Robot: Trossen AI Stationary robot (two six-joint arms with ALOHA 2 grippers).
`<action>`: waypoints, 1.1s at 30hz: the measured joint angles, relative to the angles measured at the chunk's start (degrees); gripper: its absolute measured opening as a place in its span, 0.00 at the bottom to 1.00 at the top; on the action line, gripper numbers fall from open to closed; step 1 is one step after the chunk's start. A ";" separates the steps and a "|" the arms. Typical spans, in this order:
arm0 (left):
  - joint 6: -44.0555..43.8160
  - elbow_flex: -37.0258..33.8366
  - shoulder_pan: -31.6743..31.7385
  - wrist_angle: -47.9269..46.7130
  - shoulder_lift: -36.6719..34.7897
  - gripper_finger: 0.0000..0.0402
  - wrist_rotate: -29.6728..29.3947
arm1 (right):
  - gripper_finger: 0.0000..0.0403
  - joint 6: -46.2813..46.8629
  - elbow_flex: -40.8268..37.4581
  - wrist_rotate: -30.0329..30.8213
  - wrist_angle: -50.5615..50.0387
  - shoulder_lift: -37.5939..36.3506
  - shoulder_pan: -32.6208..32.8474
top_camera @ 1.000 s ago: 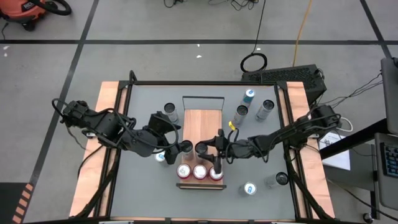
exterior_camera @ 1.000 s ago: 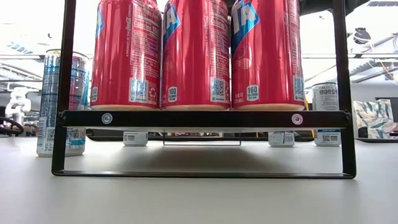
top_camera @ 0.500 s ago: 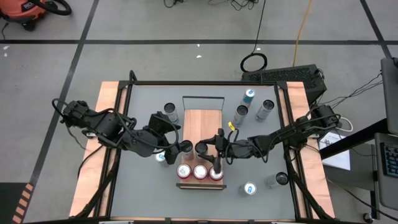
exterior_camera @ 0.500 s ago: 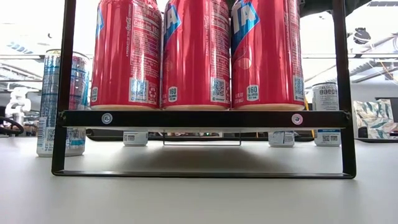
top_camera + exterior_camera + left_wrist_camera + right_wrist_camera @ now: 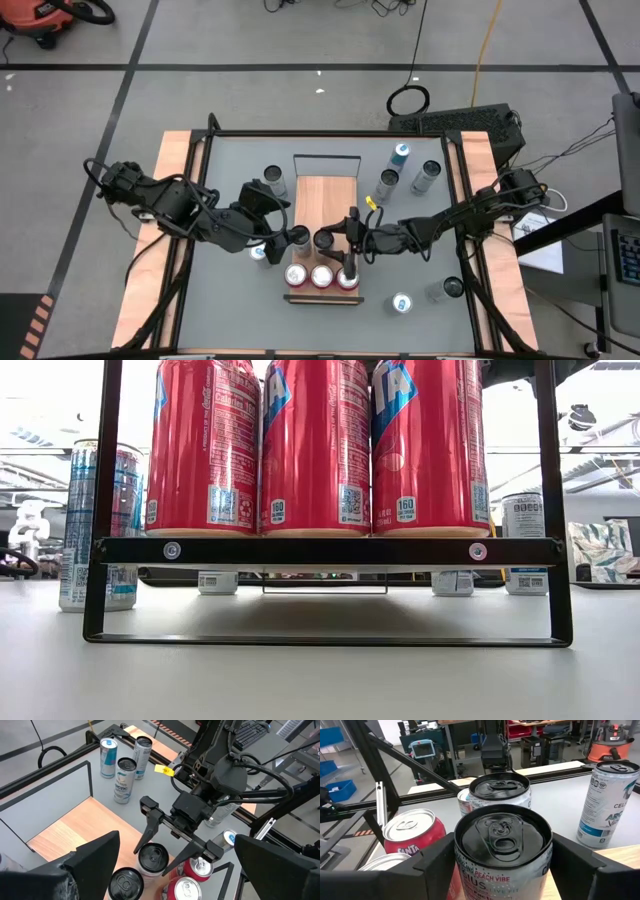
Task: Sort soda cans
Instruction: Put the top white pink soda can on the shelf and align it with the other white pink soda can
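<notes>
The right gripper [image 5: 172, 851] stands open around a dark-topped can [image 5: 152, 859] on the wooden tray [image 5: 322, 195], behind three red cans [image 5: 318, 445]. The left gripper [image 5: 284, 237] is wide open, with nothing between its fingers.

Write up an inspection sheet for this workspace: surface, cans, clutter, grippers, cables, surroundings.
Surface: grey table; rack with a wooden shelf at its centre.
Cans: three red cans in a row at the rack's front; two dark-top cans behind them on the shelf; seven loose cans on the table.
Clutter: nothing seen.
Grippers: left gripper open and empty, above the cans; right gripper around one dark-top can.
Cables: yellow cable and black coil on the floor.
Surroundings: red vacuum on the floor.
</notes>
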 joint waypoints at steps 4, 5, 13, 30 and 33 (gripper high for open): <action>-0.02 0.00 0.00 0.00 0.00 0.99 0.00 | 0.66 0.00 0.00 0.00 -0.02 0.00 0.00; -0.02 0.00 0.00 0.00 0.00 0.99 0.00 | 0.68 0.01 0.00 0.01 0.05 0.00 0.00; -0.04 0.00 0.00 0.00 0.00 0.99 -0.02 | 0.76 0.00 0.00 0.22 0.34 -0.07 -0.08; -0.31 0.00 0.00 -0.27 0.00 0.99 -0.04 | 0.77 -1.07 0.00 -1.70 -0.04 -0.04 -1.51; -0.31 0.00 0.00 -0.31 0.00 0.99 -0.03 | 0.77 -0.80 0.00 -2.70 -0.02 -0.06 -1.51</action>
